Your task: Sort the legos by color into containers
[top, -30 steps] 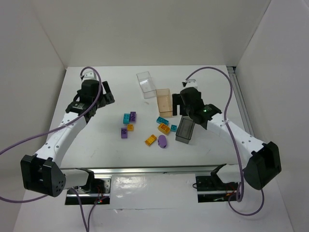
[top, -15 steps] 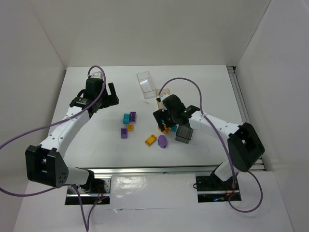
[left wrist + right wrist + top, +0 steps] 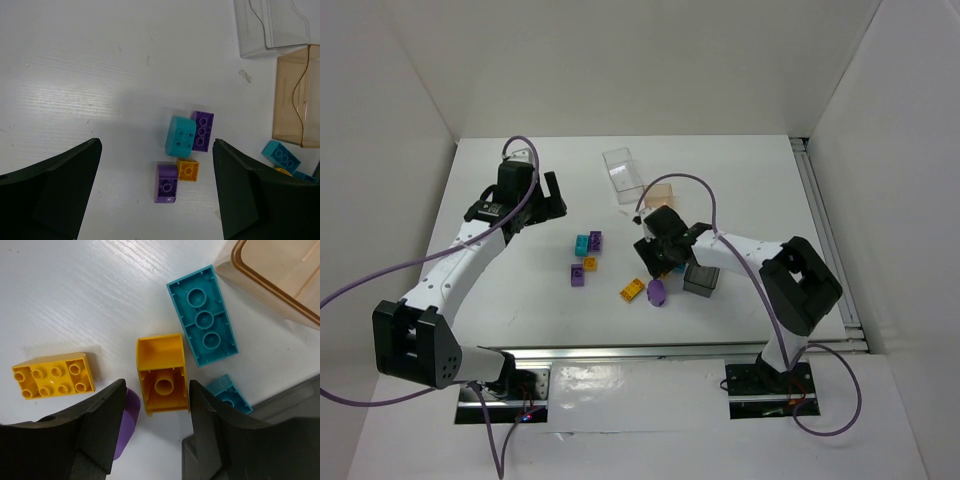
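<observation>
The right gripper (image 3: pixel 156 392) hangs open, jaws either side of the upturned hollow orange-yellow plastic brick (image 3: pixel 162 371). Best to descend squarely and close on its long side walls, avoiding the flat teal plastic brick (image 3: pixel 202 315) just ahead-right. The orange-tan transparent bin (image 3: pixel 280 280) lies beyond that. The left gripper (image 3: pixel 156 150) hovers open too.

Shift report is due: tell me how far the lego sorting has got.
Nothing sorted yet: the clear bin and tan bin show no bricks. In hand: the open right gripper straddles an upturned yellow brick, not gripped. Remaining: every brick, including the cluster under the open left gripper.
</observation>
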Tool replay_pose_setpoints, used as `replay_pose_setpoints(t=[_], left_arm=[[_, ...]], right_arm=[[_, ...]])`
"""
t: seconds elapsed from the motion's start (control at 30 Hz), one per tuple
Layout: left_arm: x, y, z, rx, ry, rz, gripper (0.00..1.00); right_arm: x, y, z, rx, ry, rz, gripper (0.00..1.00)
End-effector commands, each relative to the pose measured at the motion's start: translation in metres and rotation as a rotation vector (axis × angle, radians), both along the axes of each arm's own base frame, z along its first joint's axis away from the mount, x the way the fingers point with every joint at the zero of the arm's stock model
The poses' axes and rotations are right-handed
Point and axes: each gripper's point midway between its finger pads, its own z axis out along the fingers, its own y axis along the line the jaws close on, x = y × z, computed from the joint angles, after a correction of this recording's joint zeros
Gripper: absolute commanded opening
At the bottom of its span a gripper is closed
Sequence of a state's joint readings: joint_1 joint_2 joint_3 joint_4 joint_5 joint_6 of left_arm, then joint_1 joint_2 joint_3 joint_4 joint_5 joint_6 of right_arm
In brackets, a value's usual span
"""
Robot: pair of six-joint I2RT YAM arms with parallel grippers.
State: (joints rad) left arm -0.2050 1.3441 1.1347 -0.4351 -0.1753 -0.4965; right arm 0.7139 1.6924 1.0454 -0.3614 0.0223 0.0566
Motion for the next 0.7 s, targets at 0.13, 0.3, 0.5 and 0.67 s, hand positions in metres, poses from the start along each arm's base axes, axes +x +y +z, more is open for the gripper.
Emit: replay_pose_setpoints(t=[0.13,0.3,0.5,0.67], left_arm=[[0.002,0.002,0.002,0.012,-0.007,-0.001,0.98],[0.002,-0.002,0.002,0.001,-0.005,-0.015,0.98],[0.018,-0.028,0.003,-0.083,0.016,-0.046,1.00],[0.045,-0.060,-0.013,-0.134,0.101,-0.049,1.00]], right_arm=[[0.014,0.007,0.000,0.000,-0.052,-0.018,0.43],[0.018,0.003,0.048,0.032,-0.161,-0.080,0.18],[0.020,-0.051,0.103,0.084,-0.335,-0.390,0.19],[0.012,-0.110,0.108,0.128,-0.356,-0.604,0.20]])
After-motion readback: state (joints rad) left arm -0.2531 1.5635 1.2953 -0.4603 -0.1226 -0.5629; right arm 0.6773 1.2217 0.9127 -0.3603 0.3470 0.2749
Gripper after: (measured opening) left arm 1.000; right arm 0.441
